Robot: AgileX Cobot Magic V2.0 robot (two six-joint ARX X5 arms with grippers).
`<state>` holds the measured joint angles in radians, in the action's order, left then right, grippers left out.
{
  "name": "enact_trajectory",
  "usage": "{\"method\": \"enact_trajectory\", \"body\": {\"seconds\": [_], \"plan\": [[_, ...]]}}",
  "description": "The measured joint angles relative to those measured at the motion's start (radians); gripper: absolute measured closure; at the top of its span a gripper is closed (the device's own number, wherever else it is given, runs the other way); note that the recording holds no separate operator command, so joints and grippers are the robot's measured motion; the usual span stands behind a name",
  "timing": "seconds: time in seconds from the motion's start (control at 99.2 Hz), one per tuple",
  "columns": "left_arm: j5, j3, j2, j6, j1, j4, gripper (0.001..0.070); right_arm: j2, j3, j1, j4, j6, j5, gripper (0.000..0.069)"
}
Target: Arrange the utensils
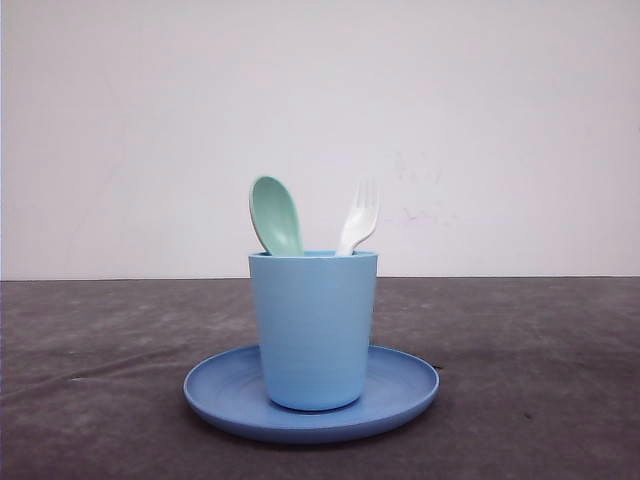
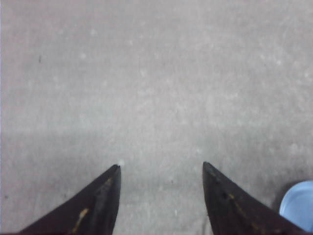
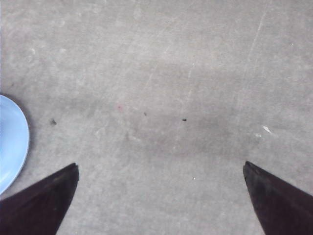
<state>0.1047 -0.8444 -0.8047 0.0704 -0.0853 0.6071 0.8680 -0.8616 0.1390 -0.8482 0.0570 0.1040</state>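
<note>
Seemingly finished: spoon (image 1: 275,214) and fork (image 1: 359,217) stand in the cup (image 1: 313,330), left gripper (image 2: 161,169) and right gripper (image 3: 161,169) both spread, empty.

Spoon (image 1: 276,214), fork (image 1: 359,216), cup (image 1: 313,330), plate (image 1: 400,392): smooth plastic, soft shine. Table (image 1: 540,360) under plate: dull grey, rough, scratched.

Blue cup (image 1: 313,330) on blue plate (image 1: 225,390)
</note>
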Motion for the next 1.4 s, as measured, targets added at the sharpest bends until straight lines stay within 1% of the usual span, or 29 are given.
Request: {"method": "enact_trajectory", "body": {"seconds": [0.222,0.282,0.323,0.353,0.434,0.484,0.534,0.595,0.746,1.23,1.261,1.341,1.402], "plan": [[0.0,0.0,0.0,0.0,0.0,0.018,0.0394,0.0,0.0,0.0,0.0,0.007,0.0,0.0013],[0.0,0.0,0.0,0.0,0.0,0.019,0.0402,0.0,0.0,0.0,0.0,0.013,0.0,0.0045],[0.0,0.0,0.0,0.0,0.0,0.019,0.0425,0.0,0.0,0.0,0.0,0.018,0.0,0.0103],[0.0,0.0,0.0,0.0,0.0,0.021,0.0458,0.0,0.0,0.0,0.0,0.019,0.0,0.0169],[0.0,0.0,0.0,0.0,0.0,0.027,0.0597,0.0,0.0,-0.001,0.0,0.023,0.0,0.0401],[0.0,0.0,0.0,-0.001,0.0,0.03,0.0655,0.0,0.0,-0.001,0.0,0.024,0.0,0.0534],[0.0,0.0,0.0,-0.003,0.0,0.032,0.068,0.0,0.0,-0.001,0.0,0.025,0.0,0.0612],[0.0,0.0,0.0,-0.004,0.0,0.035,0.0692,0.0,0.0,-0.001,0.003,0.026,-0.001,0.0655],[0.0,0.0,0.0,-0.004,0.0,0.039,0.0697,0.0,0.0,-0.001,0.011,0.026,-0.006,0.068],[-0.001,0.0,0.002,-0.005,-0.002,0.039,0.0698,0.0,0.0,-0.001,0.083,0.026,-0.006,0.0682],[-0.017,0.001,0.007,-0.013,-0.002,0.037,0.0698,0.0,0.0,-0.001,0.09,0.026,-0.006,0.0682],[-0.086,0.028,0.062,-0.039,-0.001,-0.003,0.0698,0.0,0.0,-0.001,0.111,0.026,-0.006,0.0682],[-0.11,0.072,0.132,-0.056,0.005,-0.034,0.0698,0.0,0.0,-0.001,0.118,0.026,-0.006,0.0682]]}}
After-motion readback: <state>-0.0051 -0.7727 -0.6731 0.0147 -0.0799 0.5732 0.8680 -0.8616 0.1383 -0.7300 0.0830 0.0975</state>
